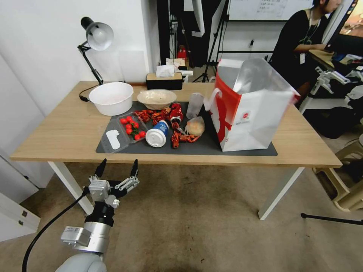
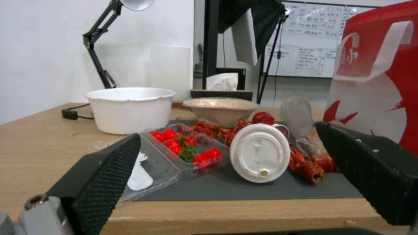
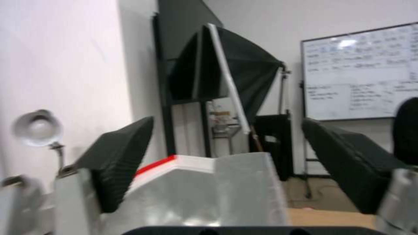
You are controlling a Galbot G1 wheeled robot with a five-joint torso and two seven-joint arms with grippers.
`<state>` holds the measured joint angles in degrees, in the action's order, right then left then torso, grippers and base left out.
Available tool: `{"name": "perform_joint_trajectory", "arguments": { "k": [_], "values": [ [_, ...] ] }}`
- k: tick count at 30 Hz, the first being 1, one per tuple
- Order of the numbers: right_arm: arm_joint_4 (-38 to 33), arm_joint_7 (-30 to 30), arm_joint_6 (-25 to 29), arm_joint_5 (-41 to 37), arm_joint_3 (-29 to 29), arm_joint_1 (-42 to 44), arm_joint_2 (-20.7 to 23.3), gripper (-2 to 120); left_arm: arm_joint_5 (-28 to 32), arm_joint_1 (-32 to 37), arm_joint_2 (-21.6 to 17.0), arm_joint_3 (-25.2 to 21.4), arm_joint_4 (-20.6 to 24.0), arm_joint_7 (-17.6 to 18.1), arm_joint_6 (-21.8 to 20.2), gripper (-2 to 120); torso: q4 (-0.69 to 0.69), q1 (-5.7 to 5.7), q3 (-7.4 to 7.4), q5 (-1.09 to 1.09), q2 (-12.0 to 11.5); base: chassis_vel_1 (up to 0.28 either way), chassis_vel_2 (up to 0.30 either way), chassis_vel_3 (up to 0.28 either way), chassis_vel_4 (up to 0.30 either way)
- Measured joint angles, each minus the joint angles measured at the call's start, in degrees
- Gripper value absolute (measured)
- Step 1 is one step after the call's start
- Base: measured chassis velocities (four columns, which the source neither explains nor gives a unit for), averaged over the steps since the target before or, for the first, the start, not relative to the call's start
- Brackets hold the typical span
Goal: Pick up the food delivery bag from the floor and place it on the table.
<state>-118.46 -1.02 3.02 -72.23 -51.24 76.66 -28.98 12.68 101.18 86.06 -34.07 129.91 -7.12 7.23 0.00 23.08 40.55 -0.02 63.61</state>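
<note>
**Delivery bag upright on the desk, both hands empty**

The food delivery bag (image 1: 249,109) stands upright on the right part of the dark grey mat (image 1: 242,151), which lies on the long light-wood desk (image 1: 56,136). Its mouth is open, showing the silver foil lining, and a white strap handle hangs on its red side panel, which faces the food. The small round red logo sits on the white front face.

Just left of the bag on the mat lie a small clear bag of food (image 1: 195,126), a pile of red crayfish (image 1: 181,138), a tipped paper cup with a white lid (image 1: 157,135) and a red can (image 1: 176,112). Farther left is a clear clamshell box of cherry tomatoes (image 1: 130,126). Behind them sit a beige bowl (image 1: 156,98) and a larger white bowl (image 1: 111,98), with a tissue box (image 1: 165,80) and a black desk lamp (image 1: 94,41) at the back.

The left hand (image 1: 117,168) hovers below the desk's front edge, above the brownish floor (image 1: 189,226), its fingers (image 2: 111,176) spread apart and holding nothing. The right hand (image 3: 226,163) is level with the bag's foil-lined rim, its fingers (image 3: 122,156) likewise wide apart and empty.
</note>
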Motion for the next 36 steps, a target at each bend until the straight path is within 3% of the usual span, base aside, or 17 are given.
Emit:
{"name": "perform_joint_trajectory", "arguments": {
  "k": [3, 11, 13, 27, 30, 36],
  "values": [
    [-2.2, -3.6, 1.0, 3.8, 0.8, 2.3, -2.8, 100, 0.0, 0.1, -0.1, -0.2, 0.0, 0.0, 0.1, 100, 0.0, 0.0, 0.0, 0.01, 0.0, 0.0, 0.0, 0.0, 0.0],
    [-3.5, -6.0, 1.6, 8.9, 1.9, 4.3, -5.1, 100, 0.1, 0.2, -0.3, -0.5, 0.1, 0.1, 0.2, 100, 0.0, 0.0, 0.0, 0.01, 0.0, 0.0, 0.0, 0.0, 0.0],
    [-4.8, -6.7, 2.1, 14.0, 2.5, 6.5, -7.0, 100, 0.2, 0.3, -0.3, -0.6, 0.1, 0.2, 0.2, 100, 0.01, 0.0, 0.0, 0.01, 0.0, 0.0, 0.0, 0.0, 0.0],
    [-9.8, -2.5, 3.6, 33.3, 3.6, 17.3, -16.0, 100, 0.3, 0.1, -0.3, -0.6, -0.4, 0.3, 0.3, 100, -0.01, 0.0, 0.0, 0.01, 0.0, 0.0, 0.0, 0.0, 0.0],
    [-8.8, 1.3, 6.7, 42.4, 6.5, 22.7, -24.4, 100, 0.3, -0.2, -0.3, -0.6, -0.9, 0.3, 0.4, 100, 0.0, 0.0, 0.0, 0.01, 0.0, 0.0, 0.0, 0.0, 0.0],
    [-4.7, 4.4, 12.0, 50.6, 12.2, 26.0, -32.3, 100, 0.4, -0.4, -0.5, -0.6, -1.4, 0.3, 0.4, 100, -0.01, 0.0, 0.0, 0.02, 0.0, 0.0, 0.0, 0.0, 0.0]
  ]
}}
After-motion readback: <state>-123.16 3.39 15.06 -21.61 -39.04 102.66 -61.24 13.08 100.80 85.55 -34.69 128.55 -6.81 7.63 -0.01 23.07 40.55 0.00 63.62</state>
